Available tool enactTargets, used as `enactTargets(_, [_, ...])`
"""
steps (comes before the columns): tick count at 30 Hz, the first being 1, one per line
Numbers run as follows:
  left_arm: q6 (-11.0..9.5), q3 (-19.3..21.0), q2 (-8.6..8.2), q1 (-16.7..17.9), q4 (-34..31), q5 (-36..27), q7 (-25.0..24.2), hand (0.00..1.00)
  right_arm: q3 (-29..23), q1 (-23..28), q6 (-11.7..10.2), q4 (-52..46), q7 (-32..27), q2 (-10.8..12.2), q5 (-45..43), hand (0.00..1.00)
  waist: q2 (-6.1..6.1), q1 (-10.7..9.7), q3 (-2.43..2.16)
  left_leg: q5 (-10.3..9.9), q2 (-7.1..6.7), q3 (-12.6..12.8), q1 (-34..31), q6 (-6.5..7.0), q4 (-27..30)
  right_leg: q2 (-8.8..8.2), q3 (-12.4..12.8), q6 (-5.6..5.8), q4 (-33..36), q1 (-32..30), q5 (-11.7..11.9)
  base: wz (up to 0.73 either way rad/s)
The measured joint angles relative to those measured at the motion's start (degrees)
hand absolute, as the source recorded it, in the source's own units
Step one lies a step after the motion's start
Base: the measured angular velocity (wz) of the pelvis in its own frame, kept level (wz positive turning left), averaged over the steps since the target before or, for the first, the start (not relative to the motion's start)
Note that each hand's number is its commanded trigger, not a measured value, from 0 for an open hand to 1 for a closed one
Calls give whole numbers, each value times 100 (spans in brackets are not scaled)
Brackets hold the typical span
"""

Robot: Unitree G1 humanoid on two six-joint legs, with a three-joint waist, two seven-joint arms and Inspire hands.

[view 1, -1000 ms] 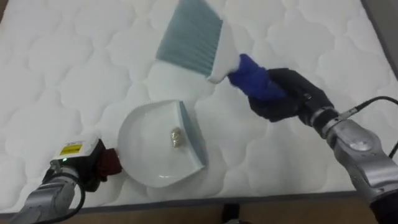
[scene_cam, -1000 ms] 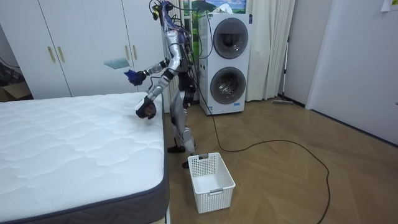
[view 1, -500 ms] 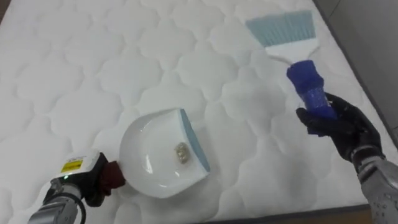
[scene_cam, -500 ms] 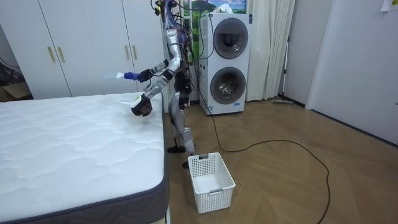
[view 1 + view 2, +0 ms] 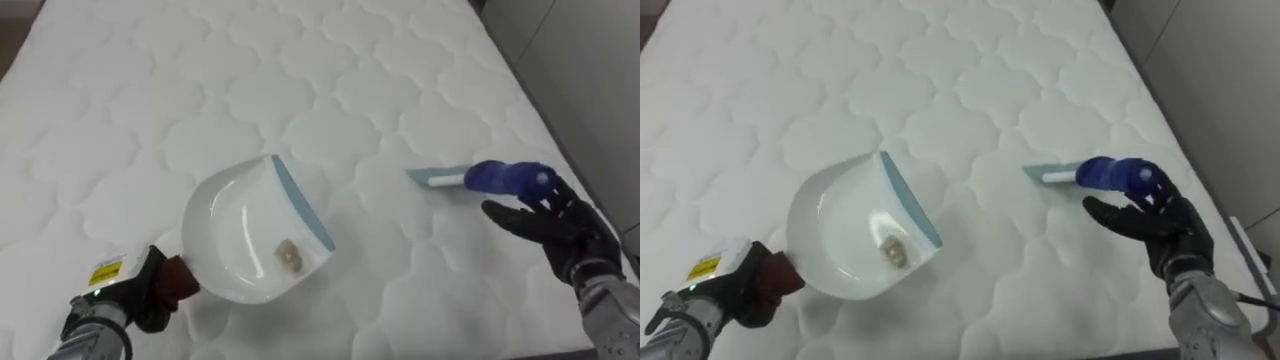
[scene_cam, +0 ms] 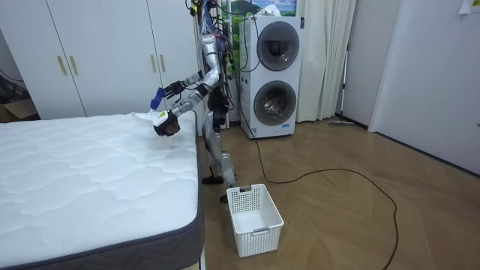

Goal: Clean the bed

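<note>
Right robot hand (image 5: 555,230) by the brush (image 5: 490,178), left robot hand (image 5: 145,295) on the dustpan (image 5: 235,235), over the bed (image 5: 300,60).
The right one opens beside the blue handle, bristles edge-on and pointing left above the white quilted top. Near left, the other clamps the dark red grip, and a small beige scrap (image 5: 288,256) lies inside the white pan by its blue lip.

The bed (image 6: 90,180) has a white quilted mattress (image 5: 300,80) stitched in rounded, cloud-like shapes, with a dark grey band along its lower side. It stands on a brown wooden plank floor (image 6: 337,210), where a white slatted plastic basket (image 6: 255,219) sits near the bed's corner.
</note>
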Motion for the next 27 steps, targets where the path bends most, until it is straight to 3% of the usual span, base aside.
enactTargets(6, [1, 3, -5, 6, -421, -26, 85, 100, 113, 58, -3, -880, -255, 227, -613, 0, 34, 77, 19, 7, -31, 105, 155, 13, -88, 1, 71, 18, 26, 33, 8, -11])
enactTargets(11, [2, -12, -72, 25, -536, -38, 127, 100, 248, 61, -3, -1068, -503, 232, -890, 0, 103, 172, 59, 16, -58, 112, 328, 29, -201, 35, 186, 50, 28, 121, 8, -8])
enactTargets(25, [-31, 3, -224, 22, -553, -272, 322, 100, 130, 60, -3, -1242, -672, 232, -1444, 0, 86, 145, 51, 17, -45, 138, 373, 29, -215, 57, 198, 49, 32, 176, -3, 0])
enactTargets(27, [-82, 82, -224, 22, -560, -271, 333, 100, 62, 59, -3, -1388, -677, 232, -1541, 0, 61, 141, 44, 15, -54, 74, 371, 28, -205, 17, 181, 59, 151, 162, -98, 15])
